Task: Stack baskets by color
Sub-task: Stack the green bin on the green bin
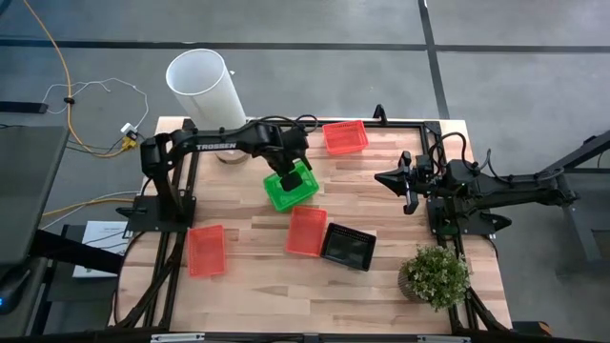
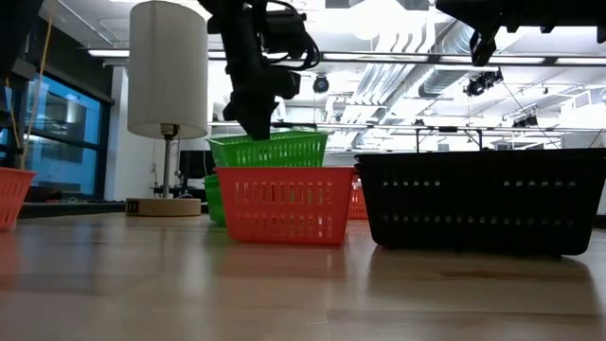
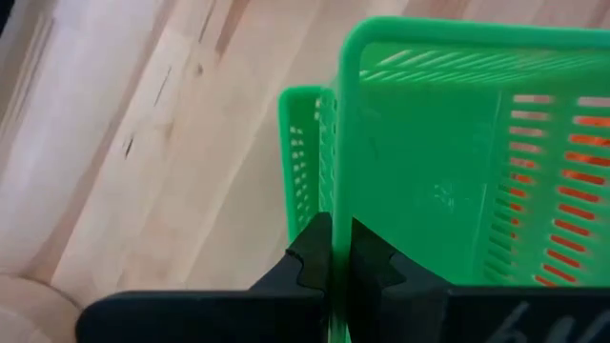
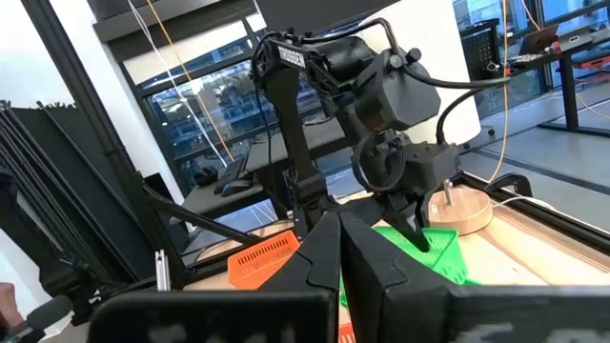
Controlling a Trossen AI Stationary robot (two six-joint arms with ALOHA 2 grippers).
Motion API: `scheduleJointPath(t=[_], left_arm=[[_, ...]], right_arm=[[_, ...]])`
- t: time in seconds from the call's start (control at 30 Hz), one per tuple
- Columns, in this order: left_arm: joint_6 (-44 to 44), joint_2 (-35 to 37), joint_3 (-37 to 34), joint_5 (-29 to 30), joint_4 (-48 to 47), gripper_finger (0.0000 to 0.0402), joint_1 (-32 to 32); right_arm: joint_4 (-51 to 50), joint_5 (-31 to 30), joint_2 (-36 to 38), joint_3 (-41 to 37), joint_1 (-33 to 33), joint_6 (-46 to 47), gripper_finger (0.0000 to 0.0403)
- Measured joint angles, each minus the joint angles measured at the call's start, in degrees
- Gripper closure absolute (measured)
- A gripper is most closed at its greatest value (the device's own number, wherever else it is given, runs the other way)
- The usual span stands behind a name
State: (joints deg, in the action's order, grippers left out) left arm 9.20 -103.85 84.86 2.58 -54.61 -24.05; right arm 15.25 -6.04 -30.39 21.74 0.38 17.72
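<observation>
My left gripper (image 1: 286, 174) is at the table's middle, shut on a green basket (image 1: 294, 187). That basket sits over a second green basket (image 3: 300, 167), which stands on the table slightly offset from it. Red baskets lie at the far edge (image 1: 345, 136), near left (image 1: 206, 250) and centre (image 1: 306, 231). A black basket (image 1: 348, 246) lies next to the centre red one. My right gripper (image 1: 410, 188) hangs shut and empty in the air at the right. My left gripper pinches the upper green basket's far side wall at its rim (image 3: 345, 205), one finger inside the basket and one outside. The fingers come from above, pointing steeply down. The basket stays upright, its rim slightly tilted in the low view (image 2: 270, 142). I cannot tell whether it rests in the lower one.
A tall white cylinder (image 1: 205, 88) stands at the far left corner, close behind my left arm. A potted plant (image 1: 436, 276) is at the near right. Bare wood lies between the near-left red basket and the centre ones.
</observation>
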Motion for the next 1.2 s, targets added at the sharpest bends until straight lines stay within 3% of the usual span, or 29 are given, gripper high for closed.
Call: scheduleJointPath(t=[0.9,1.2], left_arm=[[1.7,-0.8,0.0,-0.5,-1.1,0.0398,-0.3],[3.2,-0.8,0.0,-0.5,-1.4,0.0317,-0.3]], right_arm=[[-0.4,0.0,0.0,0.0,0.0,-1.1,0.0403],[-0.4,0.0,0.0,0.0,0.0,-1.3,0.0403]])
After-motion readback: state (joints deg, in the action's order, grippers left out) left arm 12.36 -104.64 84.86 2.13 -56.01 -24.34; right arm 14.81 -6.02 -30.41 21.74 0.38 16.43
